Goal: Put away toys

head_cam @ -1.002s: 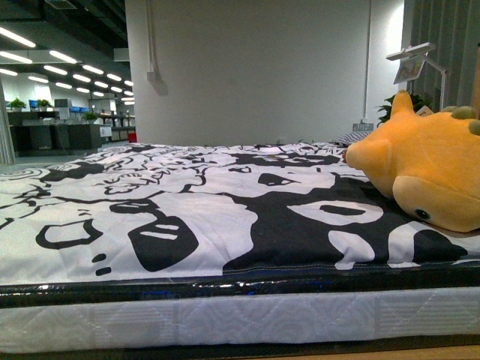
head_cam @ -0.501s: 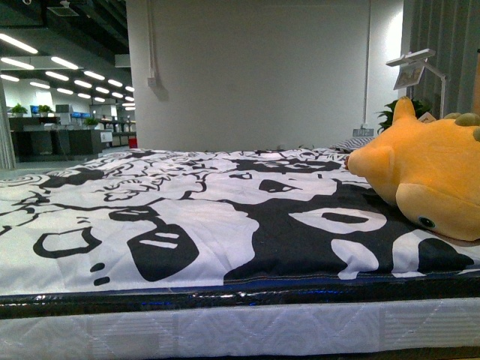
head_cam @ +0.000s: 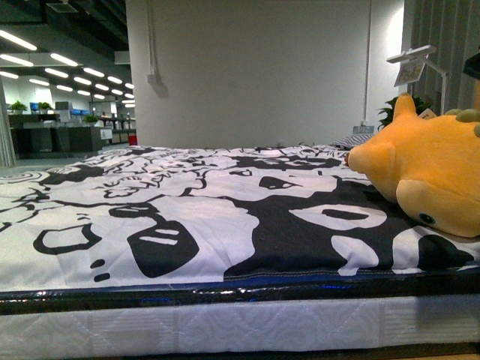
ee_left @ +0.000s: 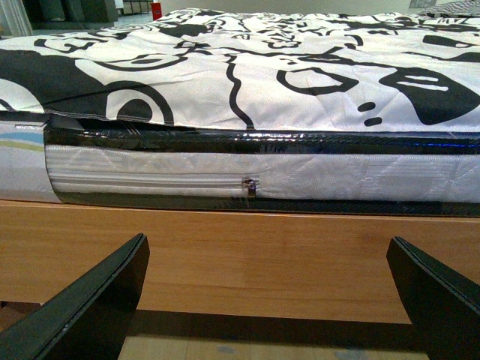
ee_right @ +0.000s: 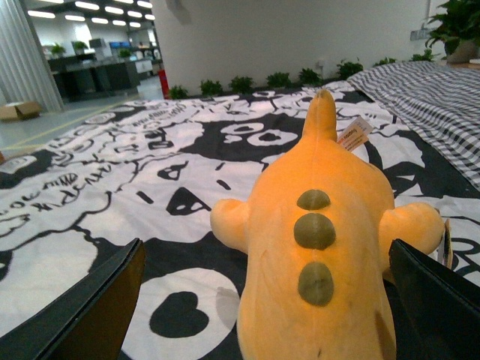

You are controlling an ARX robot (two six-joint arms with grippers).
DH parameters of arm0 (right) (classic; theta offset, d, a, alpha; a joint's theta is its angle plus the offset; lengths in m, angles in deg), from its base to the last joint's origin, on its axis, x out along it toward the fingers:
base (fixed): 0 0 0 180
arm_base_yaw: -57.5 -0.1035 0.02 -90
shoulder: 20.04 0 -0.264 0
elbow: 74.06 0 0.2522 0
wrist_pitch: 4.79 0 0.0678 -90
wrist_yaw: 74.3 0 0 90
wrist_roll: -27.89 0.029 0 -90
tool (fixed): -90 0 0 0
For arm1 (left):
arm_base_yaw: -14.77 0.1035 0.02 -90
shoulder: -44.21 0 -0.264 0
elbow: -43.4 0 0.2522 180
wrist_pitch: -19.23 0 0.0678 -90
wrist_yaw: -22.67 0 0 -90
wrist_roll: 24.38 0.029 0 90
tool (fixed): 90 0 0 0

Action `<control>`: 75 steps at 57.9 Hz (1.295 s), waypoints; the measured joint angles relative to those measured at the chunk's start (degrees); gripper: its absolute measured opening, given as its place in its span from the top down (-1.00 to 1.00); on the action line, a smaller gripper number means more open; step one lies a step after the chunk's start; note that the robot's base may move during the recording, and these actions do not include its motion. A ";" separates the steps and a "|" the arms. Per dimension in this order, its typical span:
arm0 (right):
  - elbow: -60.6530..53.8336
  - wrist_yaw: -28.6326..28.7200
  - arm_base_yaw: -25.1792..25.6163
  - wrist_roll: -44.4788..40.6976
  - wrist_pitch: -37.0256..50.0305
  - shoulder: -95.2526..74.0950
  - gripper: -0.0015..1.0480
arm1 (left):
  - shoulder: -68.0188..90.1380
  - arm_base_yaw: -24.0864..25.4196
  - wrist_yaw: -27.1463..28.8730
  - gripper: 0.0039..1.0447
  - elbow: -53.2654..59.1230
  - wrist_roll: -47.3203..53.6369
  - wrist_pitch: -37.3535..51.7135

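On the right part of the bed (head_cam: 225, 324), upon the black-and-white cover (head_cam: 187, 217), lies the yellow-orange plush toy (head_cam: 431, 172). The right fingers (ee_right: 82, 315) are spread wide at both sides of its back, holding nothing; probably they do not touch it yet. The left fingers (ee_left: 82, 300), also spread and empty, hang low before the wooden bed frame (ee_left: 240, 255). The step, I think, is the approach; next the right arm should advance and close firmly around the soft body.

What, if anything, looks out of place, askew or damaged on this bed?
Only the soft yellow-orange plush animal stands out: it lies loose on the black-and-white patterned bedspread, toward the robot's right, with its paper tag sticking out. Nothing looks spilled or damaged.
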 joint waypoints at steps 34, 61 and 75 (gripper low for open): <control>14.86 -4.09 -1.22 -5.79 -5.38 -19.61 -0.87 | 0.00 0.00 -0.02 -0.89 0.00 0.00 0.00; 19.43 -6.54 -3.69 -8.00 -7.19 -24.94 -0.87 | 0.00 0.00 -0.02 -0.89 0.00 0.00 0.00; 17.64 -7.80 -2.80 -9.42 -6.03 -25.09 -0.50 | 0.00 0.00 -0.02 -0.89 0.00 0.00 0.00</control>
